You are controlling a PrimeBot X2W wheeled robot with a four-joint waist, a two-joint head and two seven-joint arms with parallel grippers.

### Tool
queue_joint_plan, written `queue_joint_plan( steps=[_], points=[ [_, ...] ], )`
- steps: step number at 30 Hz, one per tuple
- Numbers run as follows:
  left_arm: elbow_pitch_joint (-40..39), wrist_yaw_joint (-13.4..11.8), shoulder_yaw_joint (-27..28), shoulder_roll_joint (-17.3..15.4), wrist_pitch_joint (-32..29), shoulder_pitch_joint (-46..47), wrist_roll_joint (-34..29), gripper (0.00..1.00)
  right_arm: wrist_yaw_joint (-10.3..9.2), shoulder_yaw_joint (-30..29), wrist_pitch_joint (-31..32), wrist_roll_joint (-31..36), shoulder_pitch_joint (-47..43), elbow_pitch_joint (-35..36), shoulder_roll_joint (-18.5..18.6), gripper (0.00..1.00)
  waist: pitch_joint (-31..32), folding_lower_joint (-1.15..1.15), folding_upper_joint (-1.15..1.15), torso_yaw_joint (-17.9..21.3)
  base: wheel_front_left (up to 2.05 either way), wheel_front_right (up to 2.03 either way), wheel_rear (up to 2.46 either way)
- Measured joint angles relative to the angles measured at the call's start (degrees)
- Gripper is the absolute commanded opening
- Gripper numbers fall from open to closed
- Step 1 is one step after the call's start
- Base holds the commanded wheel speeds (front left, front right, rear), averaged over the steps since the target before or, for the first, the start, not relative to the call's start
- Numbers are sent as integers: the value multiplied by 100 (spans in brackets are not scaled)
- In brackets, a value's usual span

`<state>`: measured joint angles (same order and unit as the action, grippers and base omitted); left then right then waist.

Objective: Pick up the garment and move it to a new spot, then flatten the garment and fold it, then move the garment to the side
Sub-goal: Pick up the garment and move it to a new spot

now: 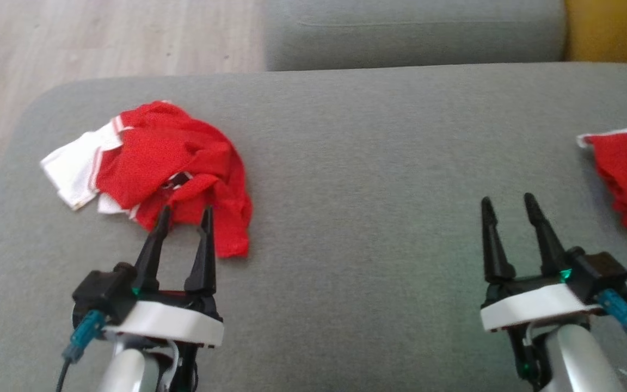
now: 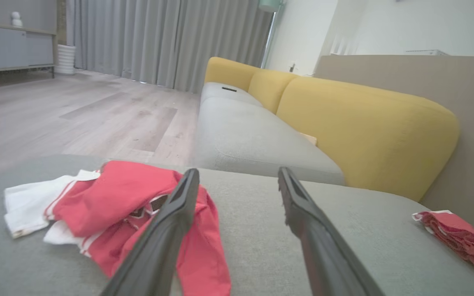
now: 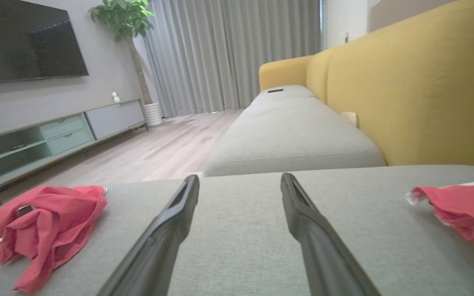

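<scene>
Well, nothing legible: a small dark patch (image 1: 181, 179) w/ pale marks near the middle of the garment (image 1: 172, 147) is too blurred to read. The garment is red w/ a white sleeve-like part & thin white stripes. It's crumpled in a heap on the left part of the grey cushion (image 1: 373, 163), near its rounded left corner. The white part sticks out to the left, and a red flap trails toward the robot. The left gripper (image 1: 186, 211) has its jaws spread & grips nothing. In head view its fingertips overlap the heap's near edge, but contact can't be told. In left wrist view one finger crosses in front of the red cloth. The right gripper (image 1: 508, 200) is also spread wide & empty, over bare cushion, well apart from the garment. A 2nd red cloth (image 1: 626, 174) w/ white trim lies at the cushion's right edge. Beyond are a longer grey seat (image 2: 241, 135) w/ a yellow backrest (image 2: 364, 123), wood floor (image 1: 101, 38), grey curtains (image 2: 159, 41), a TV (image 3: 27, 41), a potted plant (image 3: 121, 12) & a low cabinet (image 3: 56, 131).
</scene>
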<state>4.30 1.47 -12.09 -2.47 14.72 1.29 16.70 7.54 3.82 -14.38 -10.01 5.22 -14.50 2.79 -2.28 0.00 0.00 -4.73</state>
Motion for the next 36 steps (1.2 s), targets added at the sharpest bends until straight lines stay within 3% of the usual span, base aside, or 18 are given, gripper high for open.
queue_joint_plan(
  steps=[9,21,32,36],
  points=[
    [12,-46,481,1,0,-4,-111,100,0,594,0,-119,2,-162,-1,100,45,0,0,-710,0,0,0],
    [25,13,921,-1,0,-12,-160,100,0,938,0,-320,12,-304,0,100,50,0,0,-1404,0,0,0],
    [192,201,1105,3,0,83,-414,100,0,871,0,-304,89,-294,0,100,-279,0,0,-1441,0,0,0],
    [836,372,1133,-91,0,726,-754,100,0,676,0,-66,367,-255,1,100,-622,0,0,-1309,0,0,0]
  ],
)
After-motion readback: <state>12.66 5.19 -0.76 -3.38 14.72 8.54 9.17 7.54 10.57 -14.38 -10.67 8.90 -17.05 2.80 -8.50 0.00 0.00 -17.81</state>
